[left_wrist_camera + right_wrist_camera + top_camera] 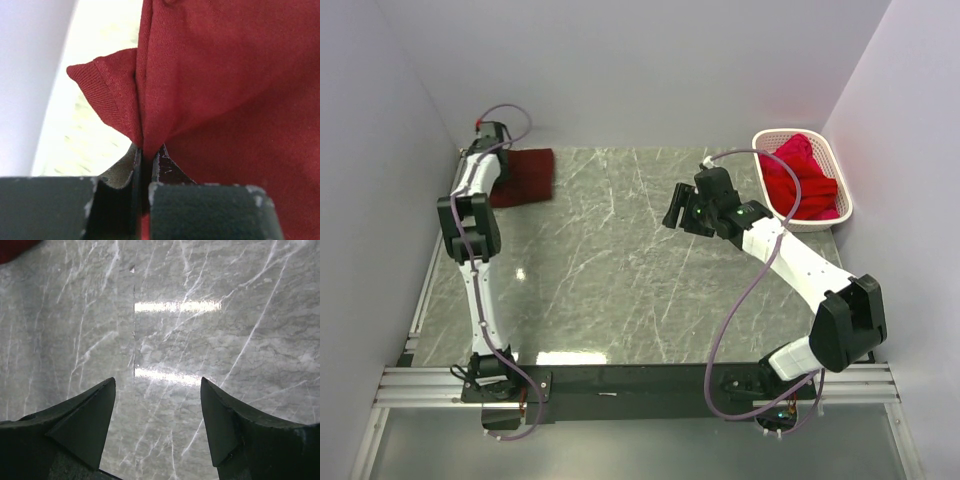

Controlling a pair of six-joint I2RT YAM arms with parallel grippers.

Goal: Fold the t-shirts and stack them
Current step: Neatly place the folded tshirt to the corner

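Left tool [145,159] pinching the maroon shirt [525,175], right tool [157,412] spread wide and empty.
The maroon shirt lies, seemingly folded, at the bench's [610,270] far left corner; brighter red shirts [800,180] fill the basket [812,224] far right.

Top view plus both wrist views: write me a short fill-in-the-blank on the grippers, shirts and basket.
1. The left gripper is ____ on the maroon shirt.
2. The right gripper hangs ____ over bare table, holding nothing.
3. The basket with red shirts sits at the table's far ____ corner.
Missing words: shut; open; right.
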